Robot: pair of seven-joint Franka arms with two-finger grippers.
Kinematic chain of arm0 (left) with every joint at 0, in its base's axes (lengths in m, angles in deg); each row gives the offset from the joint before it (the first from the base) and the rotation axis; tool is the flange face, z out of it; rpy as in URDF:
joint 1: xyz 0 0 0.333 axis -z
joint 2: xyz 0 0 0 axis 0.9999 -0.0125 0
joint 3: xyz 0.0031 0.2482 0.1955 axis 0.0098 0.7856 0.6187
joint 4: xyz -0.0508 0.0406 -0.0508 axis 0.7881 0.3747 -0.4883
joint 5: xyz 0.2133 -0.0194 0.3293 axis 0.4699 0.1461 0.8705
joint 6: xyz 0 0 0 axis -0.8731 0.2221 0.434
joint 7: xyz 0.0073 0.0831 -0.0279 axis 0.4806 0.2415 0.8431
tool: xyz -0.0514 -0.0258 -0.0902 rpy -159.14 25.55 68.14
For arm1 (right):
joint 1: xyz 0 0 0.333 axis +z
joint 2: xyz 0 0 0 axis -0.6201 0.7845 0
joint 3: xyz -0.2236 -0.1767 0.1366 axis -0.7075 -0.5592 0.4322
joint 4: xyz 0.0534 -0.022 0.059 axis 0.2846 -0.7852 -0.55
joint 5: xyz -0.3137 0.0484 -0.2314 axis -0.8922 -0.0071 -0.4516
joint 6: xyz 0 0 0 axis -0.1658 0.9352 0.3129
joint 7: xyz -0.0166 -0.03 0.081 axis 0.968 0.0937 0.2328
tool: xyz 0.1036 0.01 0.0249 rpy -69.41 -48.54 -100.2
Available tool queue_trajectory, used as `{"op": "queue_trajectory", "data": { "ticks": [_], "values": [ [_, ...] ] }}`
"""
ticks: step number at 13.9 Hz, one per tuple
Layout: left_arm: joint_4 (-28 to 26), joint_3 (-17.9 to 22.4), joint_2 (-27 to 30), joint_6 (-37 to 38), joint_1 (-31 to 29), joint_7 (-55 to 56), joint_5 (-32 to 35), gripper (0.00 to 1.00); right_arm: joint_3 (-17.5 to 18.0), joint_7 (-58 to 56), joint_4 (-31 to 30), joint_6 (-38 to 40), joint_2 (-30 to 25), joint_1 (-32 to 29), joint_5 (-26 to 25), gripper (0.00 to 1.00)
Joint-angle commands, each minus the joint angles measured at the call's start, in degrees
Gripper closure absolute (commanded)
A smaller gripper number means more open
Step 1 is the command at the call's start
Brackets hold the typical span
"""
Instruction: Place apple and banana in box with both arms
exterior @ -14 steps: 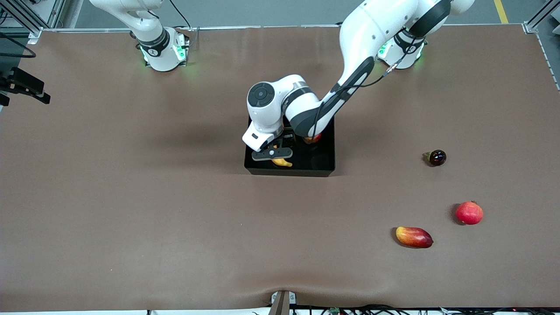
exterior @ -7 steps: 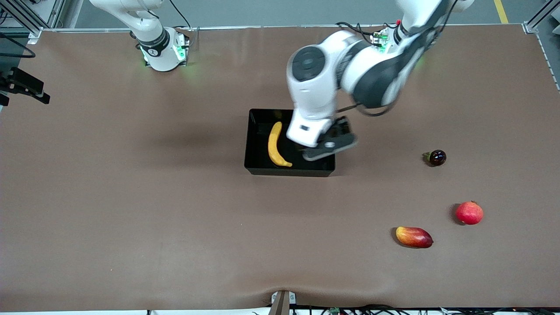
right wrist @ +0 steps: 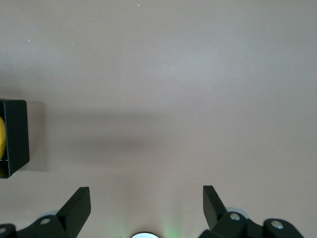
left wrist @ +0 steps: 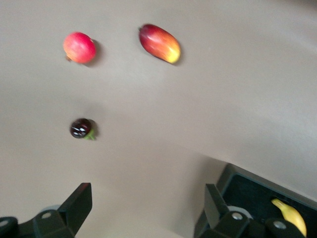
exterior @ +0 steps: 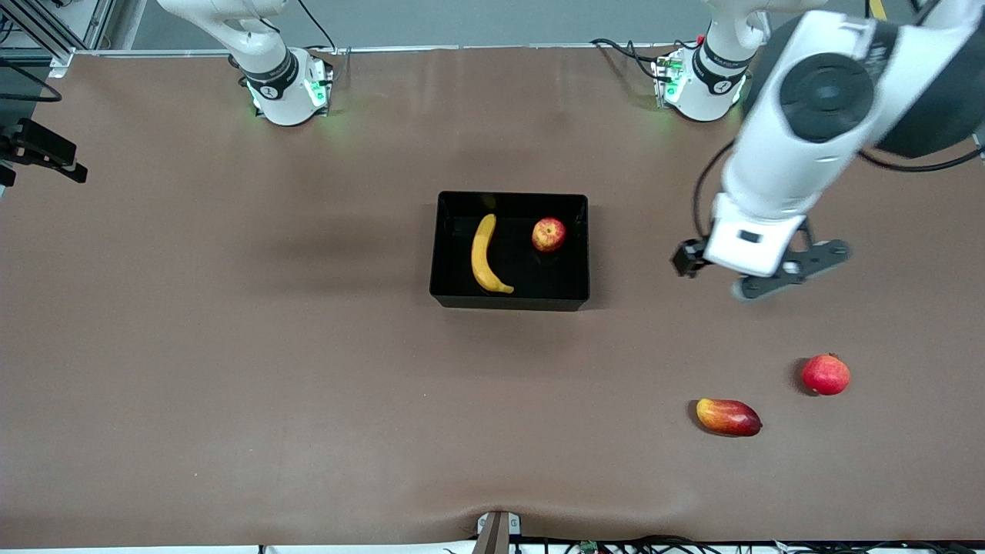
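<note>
The black box [exterior: 509, 302] stands mid-table. The yellow banana [exterior: 482, 254] lies in it toward the right arm's end, and the red-yellow apple [exterior: 549, 235] lies in it toward the left arm's end, apart from the banana. My left gripper [exterior: 776, 278] is open and empty, raised over bare table toward the left arm's end. Its wrist view shows the spread fingers [left wrist: 147, 198], a corner of the box [left wrist: 262, 186] and the banana's tip [left wrist: 293, 216]. My right gripper [right wrist: 146, 198] is open and empty, at the left edge of the front view, over bare table near its base; the box's wall [right wrist: 15, 134] shows at that view's edge.
A red round fruit with a crown [exterior: 826, 375] and a red-yellow mango [exterior: 728, 416] lie nearer the front camera at the left arm's end. A small dark fruit [left wrist: 80, 128] lies below my left gripper, hidden in the front view.
My left gripper let go of the banana in the box, rose and swung away toward the left arm's end. The apple is now uncovered. The right arm has not moved.
</note>
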Motion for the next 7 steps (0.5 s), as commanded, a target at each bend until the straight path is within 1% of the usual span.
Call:
{"op": "queue_trajectory", "data": {
  "ticks": [1, 2, 4, 5, 7],
  "values": [
    [-2.35, -0.39, 3.97, 1.26, -5.44, -9.26, -2.03, 0.0, 0.75, -0.36, -0.49, -0.06, -0.81, -1.3, 0.81, 0.0],
    [-2.35, -0.39, 4.76, 1.26, -7.64, -13.05, -2.64, 0.0, 0.75, -0.36, -0.49, -0.06, -0.81, -1.3, 0.81, 0.0],
    [-3.05, 0.57, 6.08, 1.26, -8.71, -17.89, -2.91, 0.0, 0.75, -0.36, -0.49, -0.06, -0.81, -1.3, 0.89, 0.0],
    [-4.01, 2.84, 7.22, 1.09, -8.45, -20.53, -3.0, 0.0, 0.75, -0.36, -0.49, -0.06, -0.81, -1.3, 0.81, 0.0],
    [-6.38, 9.33, 10.11, 0.65, -5.48, -25.63, -5.97, 0.0, 0.75, -0.36, -0.49, -0.06, -0.81, -1.39, 0.89, 0.0]
  ]
}}
